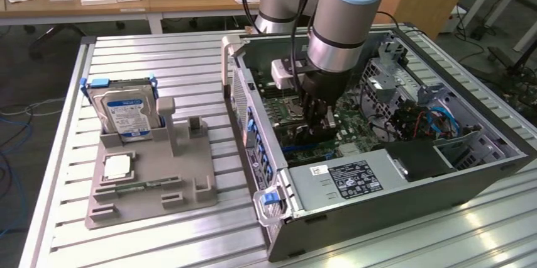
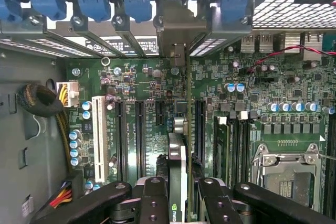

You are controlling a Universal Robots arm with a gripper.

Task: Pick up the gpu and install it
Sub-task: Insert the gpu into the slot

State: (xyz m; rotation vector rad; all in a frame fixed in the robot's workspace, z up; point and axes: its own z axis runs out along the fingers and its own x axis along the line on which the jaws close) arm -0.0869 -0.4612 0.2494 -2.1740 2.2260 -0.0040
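Observation:
My gripper (image 1: 315, 131) reaches down into the open computer case (image 1: 470, 173), just above the motherboard (image 2: 142, 77). In the wrist view the gripper (image 2: 178, 195) is shut on the gpu (image 2: 177, 156), which I see edge-on and upright between the two black fingers (image 2: 155, 198). The card's silver bracket (image 2: 181, 24) sits against the row of rear slot covers with blue latches. The card's lower edge runs along a long black expansion slot; I cannot tell whether it is seated. In the exterior view the gripper hides most of the gpu.
A silver power supply (image 1: 353, 177) fills the case's near corner, with drive cages and blue cables at the exterior view's right. On the slatted table, a grey fixture (image 1: 151, 186) holds a hard drive (image 1: 126, 114), a small square chip and a narrow green stick (image 1: 138, 186).

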